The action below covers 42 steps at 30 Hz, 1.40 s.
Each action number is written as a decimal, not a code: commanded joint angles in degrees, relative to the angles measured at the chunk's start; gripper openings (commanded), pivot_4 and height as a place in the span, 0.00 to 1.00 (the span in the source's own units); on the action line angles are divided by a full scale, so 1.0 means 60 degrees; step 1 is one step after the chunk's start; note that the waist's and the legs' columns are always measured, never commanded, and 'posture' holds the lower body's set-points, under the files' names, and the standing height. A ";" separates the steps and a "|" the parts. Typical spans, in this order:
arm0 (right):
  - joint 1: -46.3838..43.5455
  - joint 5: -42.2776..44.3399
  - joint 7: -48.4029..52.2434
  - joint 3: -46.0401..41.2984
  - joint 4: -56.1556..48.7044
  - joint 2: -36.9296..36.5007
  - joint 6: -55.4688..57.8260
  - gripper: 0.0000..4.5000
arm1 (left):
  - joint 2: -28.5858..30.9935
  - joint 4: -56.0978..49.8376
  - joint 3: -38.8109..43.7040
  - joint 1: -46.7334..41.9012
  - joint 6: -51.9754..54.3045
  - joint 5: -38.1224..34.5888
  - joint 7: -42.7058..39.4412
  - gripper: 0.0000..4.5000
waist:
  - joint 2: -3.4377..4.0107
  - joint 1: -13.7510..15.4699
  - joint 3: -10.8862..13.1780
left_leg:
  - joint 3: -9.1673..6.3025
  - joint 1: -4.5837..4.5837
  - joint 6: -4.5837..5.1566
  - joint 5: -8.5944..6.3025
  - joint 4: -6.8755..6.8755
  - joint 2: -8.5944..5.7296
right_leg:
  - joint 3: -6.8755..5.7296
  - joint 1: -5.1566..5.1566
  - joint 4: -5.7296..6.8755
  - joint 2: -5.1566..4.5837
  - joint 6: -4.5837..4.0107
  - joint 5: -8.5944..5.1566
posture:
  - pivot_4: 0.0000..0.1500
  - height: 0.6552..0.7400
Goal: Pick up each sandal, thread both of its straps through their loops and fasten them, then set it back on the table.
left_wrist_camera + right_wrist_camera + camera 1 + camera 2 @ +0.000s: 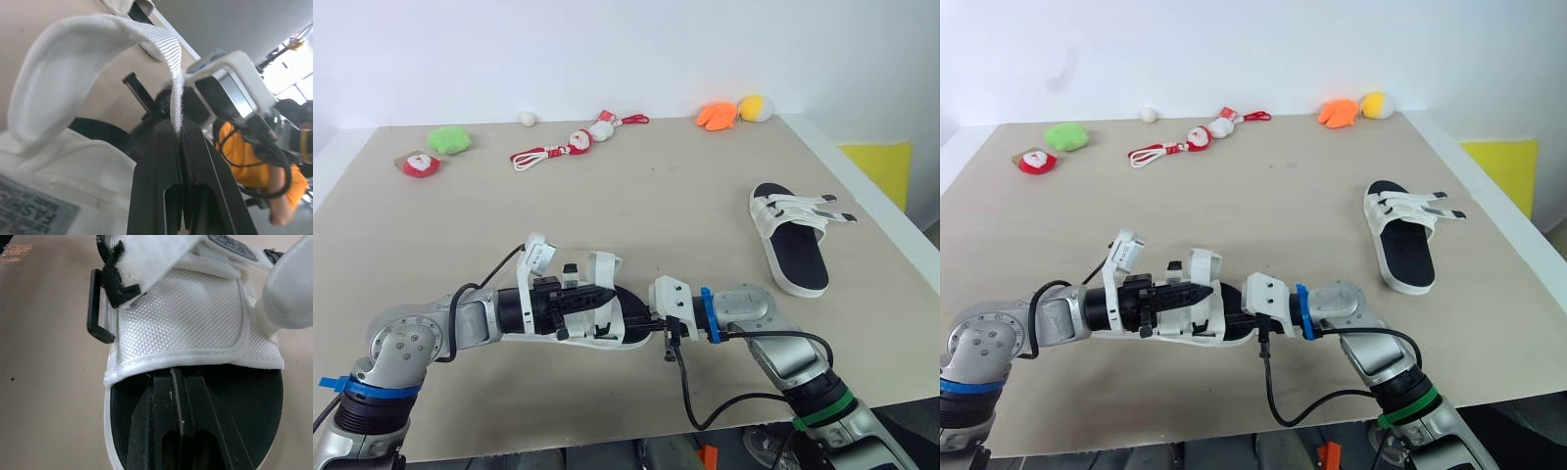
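A white sandal with a black footbed [625,328] lies on the table's front part between both grippers. My left gripper [608,294] is shut on the free end of one white strap [88,58], which arches up from the upper; a black loop [139,93] shows behind it. My right gripper [175,374] is shut on nothing at the edge of the sandal's white mesh upper [181,318], beside another black loop [98,308]. The second sandal [788,240] lies flat at the right, its two straps sticking out sideways.
Small plush toys line the far edge: a green one [450,139], a red-and-white one [421,164], a Santa on a cord [570,145], orange [717,115] and yellow [756,107] ones. A person in orange [254,161] is at the near side of the table.
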 commanded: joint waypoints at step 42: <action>0.0213 -0.0245 -0.0253 0.0188 -0.0108 -0.0073 0.0524 0.00 | -0.0992 0.2885 -0.1328 -0.1589 -0.0466 0.4156 -0.6141 0.01 | 0.0000 -0.0022 0.0000 | -0.0028 -0.0009 0.0000 0.0000 -0.0001 -0.0001 | -0.0008 0.0004 -0.0001 0.0008 -0.0003 -0.0002 | 1.00 1.00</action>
